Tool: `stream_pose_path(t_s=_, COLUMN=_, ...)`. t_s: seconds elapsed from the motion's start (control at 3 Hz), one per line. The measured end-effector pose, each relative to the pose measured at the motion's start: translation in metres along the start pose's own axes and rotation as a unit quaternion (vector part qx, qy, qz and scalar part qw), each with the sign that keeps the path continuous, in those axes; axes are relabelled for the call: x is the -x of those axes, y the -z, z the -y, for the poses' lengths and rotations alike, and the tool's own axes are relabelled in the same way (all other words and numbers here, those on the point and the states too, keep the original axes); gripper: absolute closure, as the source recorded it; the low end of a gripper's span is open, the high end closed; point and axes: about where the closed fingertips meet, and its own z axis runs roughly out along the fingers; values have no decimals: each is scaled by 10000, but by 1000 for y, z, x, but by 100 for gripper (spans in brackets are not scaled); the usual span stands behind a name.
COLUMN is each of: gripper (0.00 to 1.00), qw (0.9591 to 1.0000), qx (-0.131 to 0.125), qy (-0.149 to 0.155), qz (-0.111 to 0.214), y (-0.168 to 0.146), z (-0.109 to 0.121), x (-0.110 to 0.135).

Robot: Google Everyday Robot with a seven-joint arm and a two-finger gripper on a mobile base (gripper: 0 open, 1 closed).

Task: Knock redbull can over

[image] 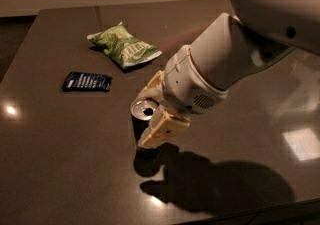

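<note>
The redbull can [142, 111] stands upright on the dark table [60, 164], left of centre, with its silver top and pull-tab hole showing. My gripper [145, 119] comes in from the right on the big white arm. Its fingers are apart. The near cream finger [161, 130] lies across the can's right side and hides part of the body. The far finger [151, 85] shows just behind the can's top. I cannot tell whether either finger touches the can.
A green chip bag [123, 46] lies at the back left of the can. A flat dark blue packet [87, 81] lies to the can's left. The table's front edge runs along the bottom right.
</note>
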Motion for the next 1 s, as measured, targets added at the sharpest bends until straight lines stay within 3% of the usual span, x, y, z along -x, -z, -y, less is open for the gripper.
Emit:
stream_pose_path(t_s=0.33, gripper=65, qw=9998, qx=78, qy=57, qz=154, y=1, z=-5, x=8)
stream_pose_path(t_s=0.67, gripper=88, qw=9999, qx=151, qy=-46, qz=10, y=11, z=2, x=6)
stream_pose_path(t_s=1.0, gripper=100, qw=9983, qx=236, qy=-152, qz=-503, y=25, z=12, x=0)
